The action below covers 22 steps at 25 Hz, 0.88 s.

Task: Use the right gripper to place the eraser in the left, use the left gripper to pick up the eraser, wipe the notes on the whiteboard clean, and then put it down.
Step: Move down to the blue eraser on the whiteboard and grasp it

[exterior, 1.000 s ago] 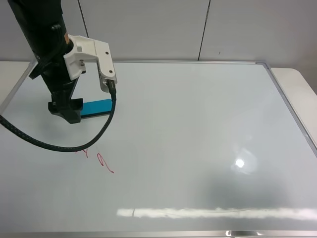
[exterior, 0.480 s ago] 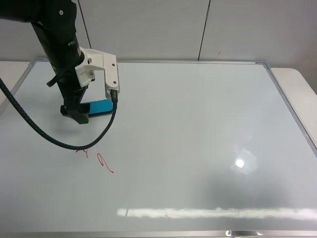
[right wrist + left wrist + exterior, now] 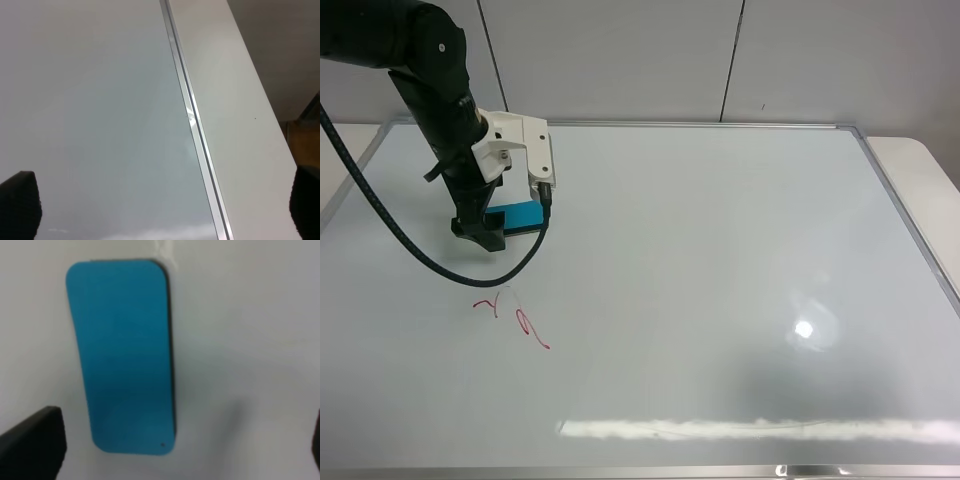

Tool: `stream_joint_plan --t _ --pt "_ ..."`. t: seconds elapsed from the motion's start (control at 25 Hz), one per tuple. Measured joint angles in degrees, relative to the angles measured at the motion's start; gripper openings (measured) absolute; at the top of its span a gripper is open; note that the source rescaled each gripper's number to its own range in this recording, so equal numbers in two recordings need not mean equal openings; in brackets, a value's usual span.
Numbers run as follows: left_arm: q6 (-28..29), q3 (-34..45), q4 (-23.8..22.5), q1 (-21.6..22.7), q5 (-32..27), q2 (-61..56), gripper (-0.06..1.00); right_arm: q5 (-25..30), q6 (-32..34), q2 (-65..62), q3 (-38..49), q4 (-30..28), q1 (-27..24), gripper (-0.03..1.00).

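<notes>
Eraser (image 3: 525, 215), teal top facing up, is lying flat on the whiteboard (image 3: 720, 250) in its far left part. It is sitting just beyond the red notes (image 3: 512, 318) and not touching them. Left end effector (image 3: 480, 233) is hovering right at the eraser, hiding its left end in the high view. In the left wrist view the jaws are standing wide apart and gripping nothing. One dark fingertip (image 3: 32, 442) is showing beside the eraser's end, the other is barely peeking in at the opposite edge, and the eraser is lying between them, closer to the first. Right end effector (image 3: 163, 202) is out of the high view; its jaws are also gaping and empty, facing the board's silver frame (image 3: 192, 120) and the tabletop (image 3: 240, 100).

Judging by this, the left pick-up is getting under way. A good grasp is likely calling for centring the jaws across the eraser's narrow width. The tips should then be coming down to flank its sides and closing squarely, so the felt base is lying flat for wiping.
</notes>
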<state>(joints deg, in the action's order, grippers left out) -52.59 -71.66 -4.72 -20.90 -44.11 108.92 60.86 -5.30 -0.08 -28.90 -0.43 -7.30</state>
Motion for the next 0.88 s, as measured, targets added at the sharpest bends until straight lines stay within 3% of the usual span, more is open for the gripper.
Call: stream_joint_plan --t 0.48,0.88 --pt "-0.4 -8.0 2.3 1.5 -1.7 8.3 1.0 0.0 0.0 0.0 0.0 0.0 0.0 1.0" --pt "-0.1 -10.0 1.7 1.5 -3.9 11.5 1.0 0.0 0.0 0.0 0.0 0.0 0.0 1.0"
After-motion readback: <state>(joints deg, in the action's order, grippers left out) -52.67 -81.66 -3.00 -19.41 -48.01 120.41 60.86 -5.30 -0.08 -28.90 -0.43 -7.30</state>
